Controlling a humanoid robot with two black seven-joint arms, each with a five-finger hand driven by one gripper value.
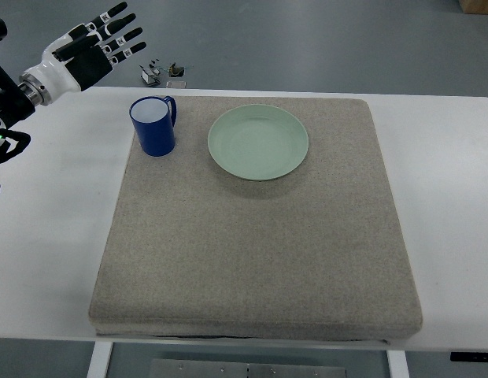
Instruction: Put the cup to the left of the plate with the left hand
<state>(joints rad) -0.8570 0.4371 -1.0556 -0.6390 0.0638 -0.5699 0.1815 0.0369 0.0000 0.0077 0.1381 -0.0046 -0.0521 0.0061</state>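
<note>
The blue cup (pixel 153 126) stands upright on the gray mat (pixel 252 236), just left of the green plate (pixel 258 142), not touching it. The mat lies on the white desk (pixel 441 197). The left robot hand (pixel 94 49) is up at the far left, away from the cup, fingers spread wide, holding nothing.

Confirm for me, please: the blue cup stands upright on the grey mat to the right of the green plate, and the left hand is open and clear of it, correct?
Not quite. The top view shows the blue cup standing to the left of the green plate, not the right. The rest holds: it is upright on the grey mat, and the left hand is open and clear of it.
</note>
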